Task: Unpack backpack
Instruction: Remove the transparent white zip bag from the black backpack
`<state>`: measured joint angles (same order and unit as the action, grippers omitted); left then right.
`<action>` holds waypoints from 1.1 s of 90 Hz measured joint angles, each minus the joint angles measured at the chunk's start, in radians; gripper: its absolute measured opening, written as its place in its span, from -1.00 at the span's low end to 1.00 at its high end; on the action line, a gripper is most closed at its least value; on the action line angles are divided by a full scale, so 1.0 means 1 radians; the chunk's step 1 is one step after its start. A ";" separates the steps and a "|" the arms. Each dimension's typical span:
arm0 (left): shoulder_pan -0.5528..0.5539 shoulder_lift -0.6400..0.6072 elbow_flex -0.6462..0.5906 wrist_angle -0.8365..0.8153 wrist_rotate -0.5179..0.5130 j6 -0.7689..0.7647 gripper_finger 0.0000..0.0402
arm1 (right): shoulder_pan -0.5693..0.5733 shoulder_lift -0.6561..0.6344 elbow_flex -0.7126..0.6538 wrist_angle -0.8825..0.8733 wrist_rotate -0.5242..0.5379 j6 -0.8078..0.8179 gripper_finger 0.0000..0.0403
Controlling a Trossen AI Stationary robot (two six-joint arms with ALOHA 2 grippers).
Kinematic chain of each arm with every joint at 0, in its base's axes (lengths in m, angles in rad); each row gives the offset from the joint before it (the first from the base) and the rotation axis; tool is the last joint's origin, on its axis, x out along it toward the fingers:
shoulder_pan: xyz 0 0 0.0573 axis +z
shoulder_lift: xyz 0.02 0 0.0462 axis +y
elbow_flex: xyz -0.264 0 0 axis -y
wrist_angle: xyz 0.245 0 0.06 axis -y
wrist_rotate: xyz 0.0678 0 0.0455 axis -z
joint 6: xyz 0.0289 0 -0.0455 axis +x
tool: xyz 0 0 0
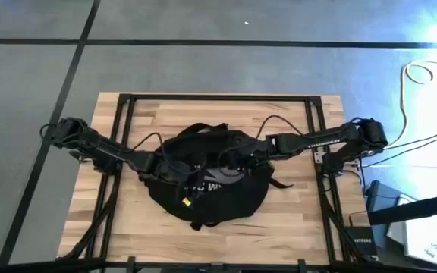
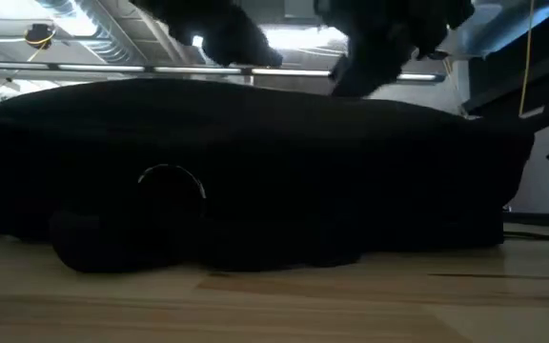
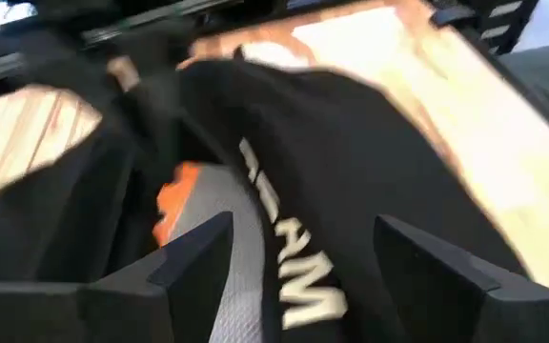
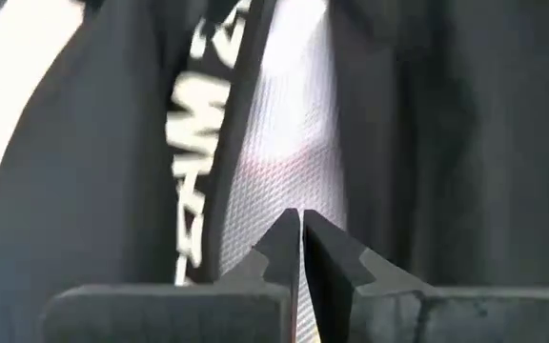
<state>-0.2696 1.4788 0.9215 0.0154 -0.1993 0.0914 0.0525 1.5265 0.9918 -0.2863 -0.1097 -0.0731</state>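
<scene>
Backpack (image 1: 211,193) lies open on table (image 1: 294,220), grey-and-orange contents (image 3: 193,205) showing inside.

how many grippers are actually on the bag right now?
2. The left gripper is open at the backpack near its white lettering; the right gripper is shut at the grey mesh inside the opening. What it pinches, if anything, isn't visible.
</scene>
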 joint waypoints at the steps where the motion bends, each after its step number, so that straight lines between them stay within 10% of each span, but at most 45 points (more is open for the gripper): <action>1: 0.001 0.000 0.000 -0.004 0.000 -0.002 0.19 | 0.000 0.004 -0.005 0.001 0.000 0.002 -0.99; 33: 0.060 0.075 0.000 -0.054 0.085 -0.036 0.19 | 0.000 0.193 -0.034 0.214 -0.109 0.042 -1.00; 48: 0.085 0.163 0.000 -0.053 0.089 -0.052 0.19 | -0.006 0.244 -0.025 0.251 0.016 0.042 -0.95; 73: 0.086 0.233 0.003 -0.007 0.099 -0.080 0.19 | -0.059 0.234 -0.021 0.241 0.203 0.037 -0.41; 99: 0.068 0.230 0.001 0.023 0.099 -0.069 0.19 | -0.164 0.241 -0.021 0.223 0.172 0.041 0.00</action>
<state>-0.2012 1.7092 0.9222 0.0384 -0.1002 0.0227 -0.1119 1.7672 0.9707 -0.0631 0.0624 -0.0316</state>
